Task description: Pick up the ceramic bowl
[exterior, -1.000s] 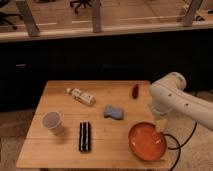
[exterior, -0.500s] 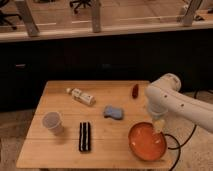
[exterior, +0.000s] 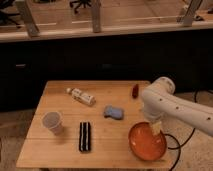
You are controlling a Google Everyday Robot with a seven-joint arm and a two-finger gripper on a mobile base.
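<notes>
The ceramic bowl is wide, shallow and glossy orange-red. It sits at the front right corner of the wooden table. My white arm reaches in from the right and bends down over the bowl. My gripper is at the bowl's far right rim, with a pale finger reaching down above the bowl. The arm hides the wrist and the bowl's far edge.
A small pale cup stands at the left. A black flat bar lies in front of centre. A blue sponge is mid-table. A white bottle lies at the back. A small red object is at the back right.
My arm has shifted left and lowered towards the bowl's far rim. The bowl and other items have not moved.
</notes>
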